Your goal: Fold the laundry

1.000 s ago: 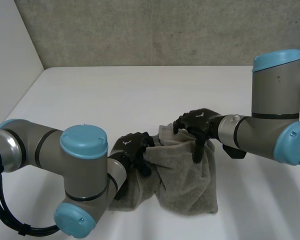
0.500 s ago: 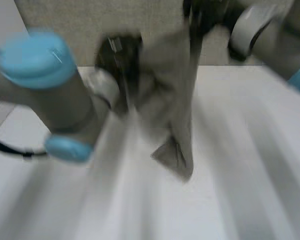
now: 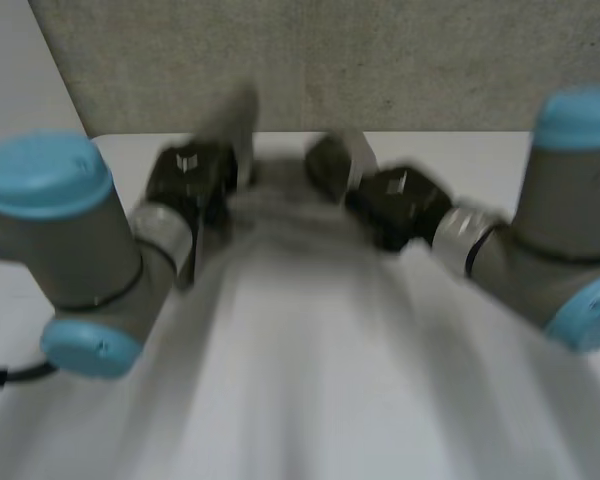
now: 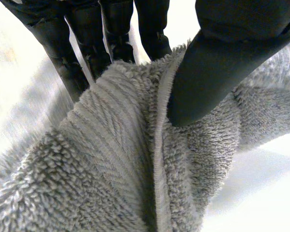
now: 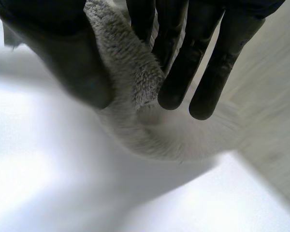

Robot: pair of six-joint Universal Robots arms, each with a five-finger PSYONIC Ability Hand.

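My left robot hand (image 4: 217,72) pinches the grey towel (image 4: 111,169) between thumb and fingers at a hemmed edge. My right robot hand (image 5: 183,53) pinches another edge likewise. The towel apparently hangs between them, at 12 o'clock over the bench (image 3: 480,150).

Towel (image 4: 111,169) mid grey, shaggy pile; flat band along hem in paler grey with fine slanted rib lines; under right hand's fingertips same cloth looks lighter, near off-white. Left hand (image 3: 185,180) matt black, small pale mark on its back. Right hand (image 3: 400,205) same black, same pale mark. Left arm (image 3: 75,250) grey with light-blue caps, thin dark ring at seam, silvery collar at wrist. Right arm (image 3: 565,200) same grey and light blue. Table (image 3: 460,160) plain white. Wall (image 3: 380,60) behind grey concrete, faint darker speckles
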